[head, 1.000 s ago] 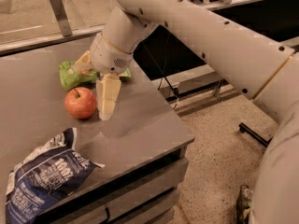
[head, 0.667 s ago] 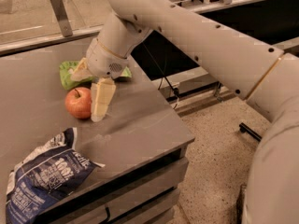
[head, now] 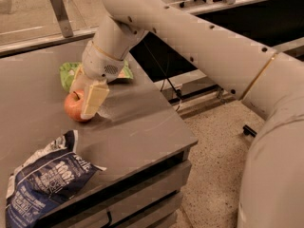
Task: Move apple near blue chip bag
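Grey table, speckled floor, hand at apple, grip unclear, blue chip bag front-left

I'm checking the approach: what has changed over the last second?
The tool moved toward the apple and now covers part of it, where before it hung beside it. Whether it has taken hold is unclear. The apple, blue chip bag and green snack bag stayed put.

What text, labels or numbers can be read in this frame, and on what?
Blue bag: white lettering, too blurred to read.
Green bag: no legible text.
Apple: none.
Table: none.
Pincer, at the apple's right side: no markings.
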Action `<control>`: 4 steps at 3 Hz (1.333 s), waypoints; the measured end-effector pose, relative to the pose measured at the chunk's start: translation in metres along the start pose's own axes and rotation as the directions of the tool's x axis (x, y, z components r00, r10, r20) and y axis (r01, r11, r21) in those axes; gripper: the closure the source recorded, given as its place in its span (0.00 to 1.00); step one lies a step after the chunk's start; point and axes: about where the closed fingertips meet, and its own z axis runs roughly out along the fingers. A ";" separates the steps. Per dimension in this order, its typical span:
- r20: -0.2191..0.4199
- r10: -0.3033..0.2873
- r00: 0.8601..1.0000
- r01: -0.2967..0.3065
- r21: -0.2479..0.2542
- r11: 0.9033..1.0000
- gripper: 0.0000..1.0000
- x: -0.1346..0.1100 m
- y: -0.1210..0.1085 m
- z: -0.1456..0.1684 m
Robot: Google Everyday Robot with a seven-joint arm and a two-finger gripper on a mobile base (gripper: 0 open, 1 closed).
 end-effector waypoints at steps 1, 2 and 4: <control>-0.003 0.038 0.999 -0.038 0.018 0.999 0.87 0.009 0.002 -0.021; -0.025 0.086 0.996 -0.085 0.039 0.996 1.00 0.025 0.028 -0.049; -0.014 0.079 0.997 -0.078 0.045 0.996 1.00 0.026 0.033 -0.048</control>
